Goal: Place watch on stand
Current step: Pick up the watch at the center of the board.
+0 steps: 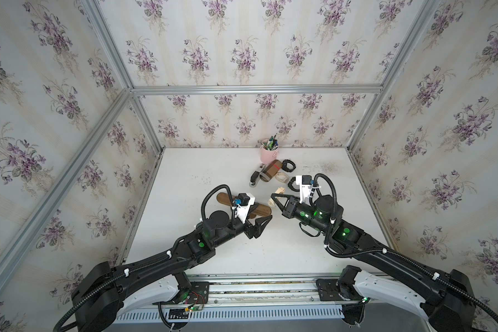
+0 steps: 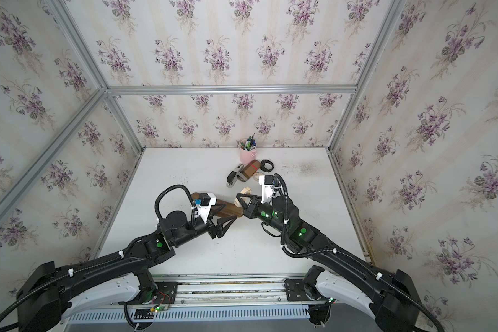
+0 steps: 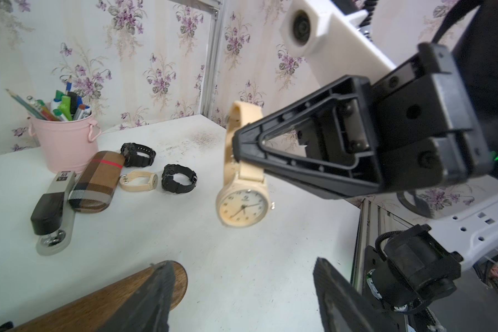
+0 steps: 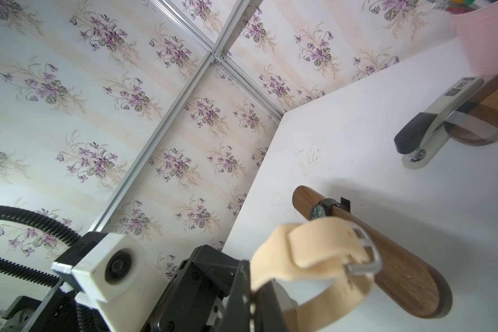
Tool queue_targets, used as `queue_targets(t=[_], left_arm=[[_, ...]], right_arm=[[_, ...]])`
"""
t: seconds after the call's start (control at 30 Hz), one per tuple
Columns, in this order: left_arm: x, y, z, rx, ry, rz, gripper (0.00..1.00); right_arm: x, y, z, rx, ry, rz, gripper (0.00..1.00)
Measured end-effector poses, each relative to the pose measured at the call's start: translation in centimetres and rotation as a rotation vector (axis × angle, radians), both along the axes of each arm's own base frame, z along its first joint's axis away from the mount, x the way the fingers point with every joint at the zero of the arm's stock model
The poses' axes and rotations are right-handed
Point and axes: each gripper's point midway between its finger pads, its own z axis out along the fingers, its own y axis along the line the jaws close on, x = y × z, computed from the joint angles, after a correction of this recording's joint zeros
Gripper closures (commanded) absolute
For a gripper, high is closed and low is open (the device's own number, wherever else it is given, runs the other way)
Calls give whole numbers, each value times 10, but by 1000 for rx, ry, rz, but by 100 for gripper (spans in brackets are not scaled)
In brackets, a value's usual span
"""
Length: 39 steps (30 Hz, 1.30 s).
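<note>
1. The right arm comes in from 5 o'clock of the table (image 1: pixel 202 172), and its right gripper (image 1: pixel 273 197) points toward 9 o'clock. Its jaws are pinched tight on the cream strap of the watch (image 3: pixel 243 205). The strap is buckled into a loop, with the dial at the far end from the grip.
2. The left arm comes in from 7 o'clock, and its left gripper (image 1: pixel 266 223) points toward 2 o'clock. Its fingers (image 3: pixel 156 299) are spread wide with nothing between them.
3. The stand (image 1: pixel 259 211) lies across the middle of the table, running from 10 o'clock to 4 o'clock. The left wrist camera covers much of it in both top views.
4. The watch hangs just at 1 o'clock of the stand's 4 o'clock end and does not touch it. The left gripper sits at 6 o'clock of that same end.
5. A dark watch (image 4: pixel 318 212) is already wrapped round the bar near its 10 o'clock end.
6. At 12 to 1 o'clock of the stand there is a cluster of things:
   - a pink bucket of pens (image 1: pixel 268 155)
   - a plaid case (image 1: pixel 272 171)
   - a stapler (image 1: pixel 255 178)
   - two black watches (image 3: pixel 138 155) (image 3: pixel 179 178)
   - a second cream watch (image 3: pixel 138 181)
7. The right wrist camera hangs over the nearer black watch in the top views.
</note>
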Motion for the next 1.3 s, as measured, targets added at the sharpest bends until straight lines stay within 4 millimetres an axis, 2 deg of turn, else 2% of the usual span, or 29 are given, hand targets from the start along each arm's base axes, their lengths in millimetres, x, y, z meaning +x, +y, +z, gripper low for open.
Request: queue_targets(t=[0.3,0.77,0.93,1.1,1.3], left_arm=[[5,-12,10,33,-50,-17,38],[8,-12,7,64,-51,-2,50],[10,-12,6,75,-46,8,61],[13,-10,6,81,-44,25,61],[15,-9,5,87,-40,38,55]], right_arm=[[-12,16,-2,17,39,58,100],[-12,17,-1,29,52,57,100],[-12,19,1,30,52,64,100],[-12,21,1,27,55,68,100],[-12,22,-1,24,57,69,100]])
